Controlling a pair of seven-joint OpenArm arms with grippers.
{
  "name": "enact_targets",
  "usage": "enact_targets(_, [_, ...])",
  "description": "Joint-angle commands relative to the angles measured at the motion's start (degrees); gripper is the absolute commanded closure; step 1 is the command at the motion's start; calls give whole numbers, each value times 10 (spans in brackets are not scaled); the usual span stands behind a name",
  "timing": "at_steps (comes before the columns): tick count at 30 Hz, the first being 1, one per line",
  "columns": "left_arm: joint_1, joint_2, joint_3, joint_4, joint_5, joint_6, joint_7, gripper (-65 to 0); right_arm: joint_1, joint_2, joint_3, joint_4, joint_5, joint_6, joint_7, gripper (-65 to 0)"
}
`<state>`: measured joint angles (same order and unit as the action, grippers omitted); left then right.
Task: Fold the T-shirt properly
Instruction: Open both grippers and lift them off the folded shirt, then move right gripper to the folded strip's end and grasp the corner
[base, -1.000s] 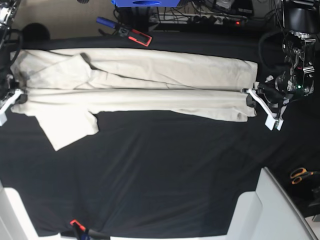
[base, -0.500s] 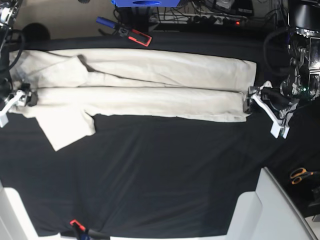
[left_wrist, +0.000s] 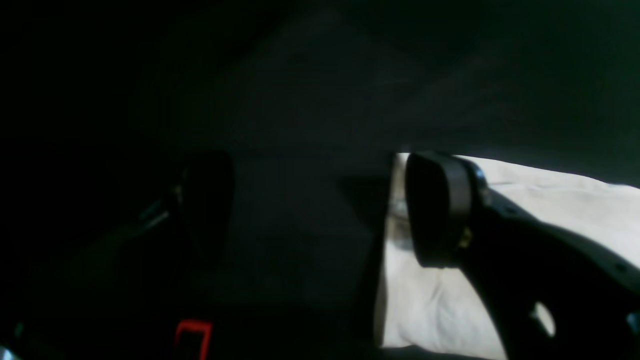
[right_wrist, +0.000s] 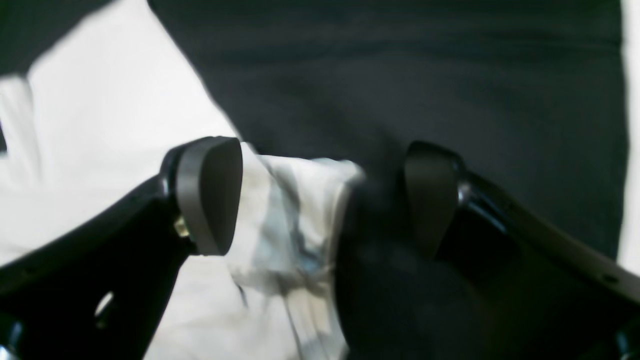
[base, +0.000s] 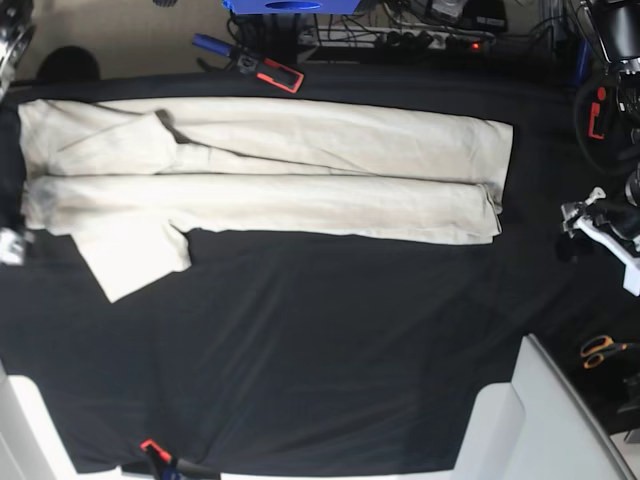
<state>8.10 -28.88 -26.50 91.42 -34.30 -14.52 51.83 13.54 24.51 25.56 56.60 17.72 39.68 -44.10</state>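
**Both claws let go and back off the folded shirt**

Since the earlier frames, both claws have released the ends of the T-shirt (base: 300, 170) and pulled outward, off the cloth. The left claw (base: 600, 222) now stands well clear of the shirt's hem end, over bare black bench (base: 330, 350). Its wrist view shows the pads (left_wrist: 440, 207) spread wide with only dark surface between them and the pale cloth edge lying beside one pad. The right claw (right_wrist: 320, 200) is also spread, one pad over the cloth and the other over the bench, with a rumpled corner of fabric lying loose between them, not pinched. In the base view only a sliver of it shows at the frame edge.

The shirt lies along the far half of the bench as a long band, its near side turned over onto the body so a lengthwise crease runs through the middle. One sleeve (base: 135, 255) pokes out toward the near side, untucked.

The release seems deliberate: the lengthwise fold is laid and the cloth needs to settle flat before being regripped. I judge the task partway done, with the stray sleeve and the crosswise folds left.
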Motion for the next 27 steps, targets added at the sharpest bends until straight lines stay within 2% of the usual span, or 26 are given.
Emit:
enact_targets(1, [6,-9,-4,8,-7,-2,-9,-518,36,13,-29,-24,1,3,37,-476])
enact_targets(3, [25,-9,-8,8,-7,-2,-12,-518,87,7,-90,-108,-33,3,92,-476])
enact_targets(6, [50,-9,-8,8,-7,-2,-13,-517,154,-11,-138,-239,-73,3,160,-476])
enact_targets(9, [71,-9,-15,8,-7,-2,-14,-517,202,-19,-156,-326,-93,3,210,-476])
enact_targets(15, [94,25,-107,8,-6,-2,-14,-517,227,-27,-156,-400,-120,3,290,-476])
enact_targets(19, [107,24,-120,9,-6,-2,-14,-517,217,-28,-156,-420,-131,3,319,-476])
enact_targets(24, [112,22,-120,10,-6,-3,-14,-517,206,-29,-157,-420,-131,3,319,-474])
enact_targets(26, [111,22,-118,9,-6,-3,-14,-517,201,-29,-157,-420,-131,3,318,-434])
enact_targets(27, [111,23,-117,9,-6,-3,-14,-517,201,-29,-157,-420,-131,3,318,-374])
